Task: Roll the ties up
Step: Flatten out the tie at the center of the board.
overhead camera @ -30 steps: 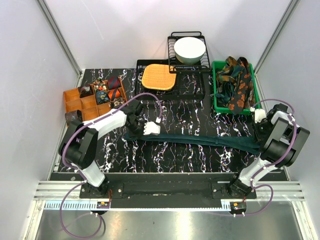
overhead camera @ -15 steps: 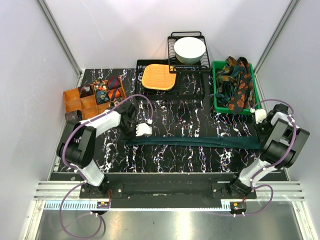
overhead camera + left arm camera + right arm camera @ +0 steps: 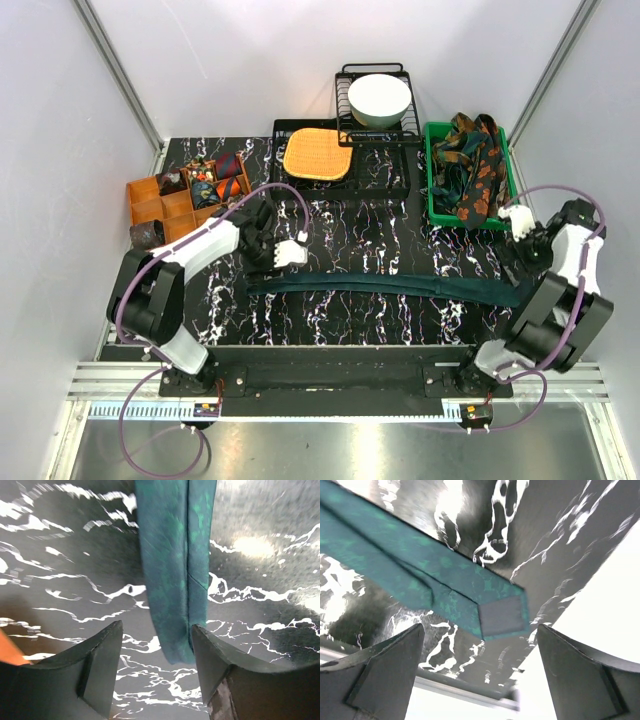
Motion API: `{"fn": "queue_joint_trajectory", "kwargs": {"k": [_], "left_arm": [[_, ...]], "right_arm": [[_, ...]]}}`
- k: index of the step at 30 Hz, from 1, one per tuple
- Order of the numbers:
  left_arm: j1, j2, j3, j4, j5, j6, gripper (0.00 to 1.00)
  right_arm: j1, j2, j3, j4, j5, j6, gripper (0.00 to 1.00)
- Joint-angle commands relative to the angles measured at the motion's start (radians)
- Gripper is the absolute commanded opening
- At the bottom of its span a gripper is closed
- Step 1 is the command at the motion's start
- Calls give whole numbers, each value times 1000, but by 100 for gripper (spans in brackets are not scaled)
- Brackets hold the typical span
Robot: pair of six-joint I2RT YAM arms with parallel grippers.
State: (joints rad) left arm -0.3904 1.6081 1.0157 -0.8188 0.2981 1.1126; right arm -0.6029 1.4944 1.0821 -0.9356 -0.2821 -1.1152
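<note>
You are at the start of the roll. The dark teal tie [image 3: 380,285] lies stretched out flat on the table [image 3: 340,225], doubled, with the fold under your left hand and both ends under your right, and neither hand grips it. Your left gripper [image 3: 156,630] stands part-spread. The tie's folded middle runs away from it and stops just inside the gap, close beside one finger; I cannot tell if it touches. Your right gripper [image 3: 480,630] is spread wide over the broad end, which lies just ahead of its fingers and between them. The fabric looks smooth and thin, underside up, with the seam and a pale lining patch showing and a slight bow along its length. Next, I judge, you pinch one end and fold it over onto itself. That calls for a low, square approach, so the cloth is caught rather than pushed along.
</note>
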Motion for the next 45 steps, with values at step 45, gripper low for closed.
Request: {"fn": "queue_joint_trajectory", "kwargs": {"k": [45], "left_arm": [[-42, -28, 41, 56, 81, 3, 64]], "right_arm": [[430, 153, -85, -34, 80, -587, 61]]}}
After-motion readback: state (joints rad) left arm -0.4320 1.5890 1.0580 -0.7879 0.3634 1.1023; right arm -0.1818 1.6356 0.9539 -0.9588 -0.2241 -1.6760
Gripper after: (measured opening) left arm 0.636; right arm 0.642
